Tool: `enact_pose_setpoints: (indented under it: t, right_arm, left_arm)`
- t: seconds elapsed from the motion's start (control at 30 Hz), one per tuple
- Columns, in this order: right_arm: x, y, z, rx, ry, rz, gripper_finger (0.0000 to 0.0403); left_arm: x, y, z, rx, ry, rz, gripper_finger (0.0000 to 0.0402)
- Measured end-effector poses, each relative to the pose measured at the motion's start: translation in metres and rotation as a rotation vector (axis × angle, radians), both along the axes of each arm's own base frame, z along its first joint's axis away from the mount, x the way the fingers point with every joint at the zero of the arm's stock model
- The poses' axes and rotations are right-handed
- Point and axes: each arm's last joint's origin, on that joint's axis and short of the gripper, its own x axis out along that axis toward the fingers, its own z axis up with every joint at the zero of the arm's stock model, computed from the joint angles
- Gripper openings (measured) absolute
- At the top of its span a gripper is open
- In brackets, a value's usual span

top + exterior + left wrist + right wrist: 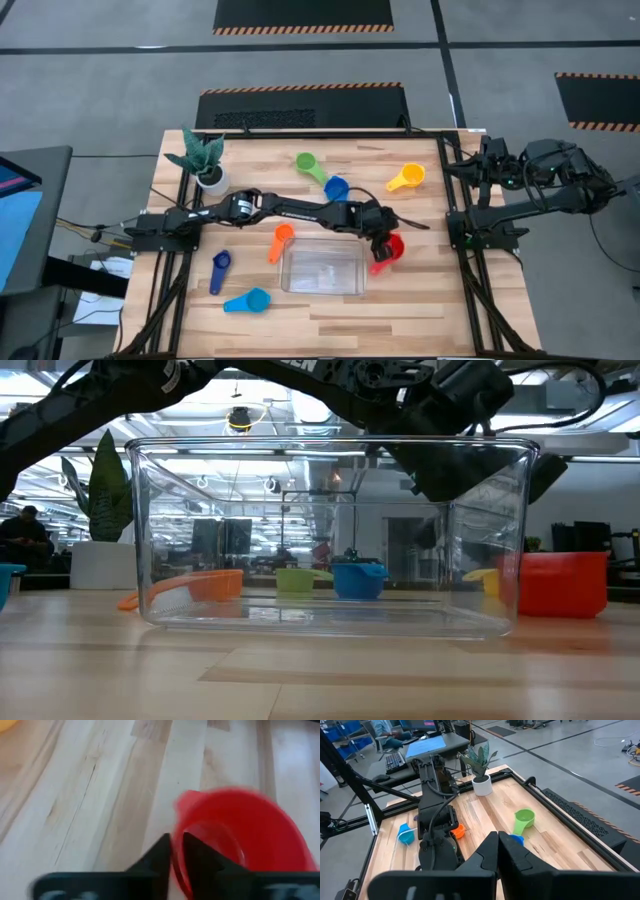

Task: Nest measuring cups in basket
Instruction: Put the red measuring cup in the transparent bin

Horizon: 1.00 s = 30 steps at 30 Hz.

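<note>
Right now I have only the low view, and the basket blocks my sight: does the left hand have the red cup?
Observer: Yes. The left wrist view shows the left hand pinching the red cup by its rim.
Operator: Where is the right arm?
Observer: Parked beyond the table's right edge, its right hand shut.
Operator: Any cup I can't see?
Observer: A navy cup lies left of the basket.
</note>
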Motion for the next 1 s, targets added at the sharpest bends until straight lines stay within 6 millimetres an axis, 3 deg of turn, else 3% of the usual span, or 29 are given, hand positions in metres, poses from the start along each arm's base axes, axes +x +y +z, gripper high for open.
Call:
enact_pose_setpoints:
  t: [0.2,0.33,0.53,0.7,0.87,1.0]
  right_arm:
    - [0.0,0.0,0.0,0.0,-0.005,0.0,0.0026]
    - [0.0,0.0,0.0,0.0,-0.005,0.0,0.0026]
    - [0.0,0.0,0.0,0.0,-0.004,0.0,0.0026]
    - [0.0,0.0,0.0,-0.001,0.002,0.0,0.0026]
    - [0.0,0.0,0.0,0.0,0.002,0.0,0.0026]
    - [0.0,0.0,0.0,0.0,0.0,0.0,0.0026]
  left_arm:
    - [0.009,0.019,0.017,-0.052,-0.138,0.039,0.0003]
    - [0.008,0.032,0.057,-0.094,-0.203,-0.013,0.0002]
    - [-0.033,0.028,0.133,-0.054,-0.152,-0.142,0.0002]
    - [-0.088,0.007,0.176,0.11,0.075,-0.237,0.0001]
    - [-0.119,-0.032,0.166,0.293,0.378,-0.343,0.0]
    - [-0.123,-0.063,0.138,0.39,0.478,-0.472,0.0]
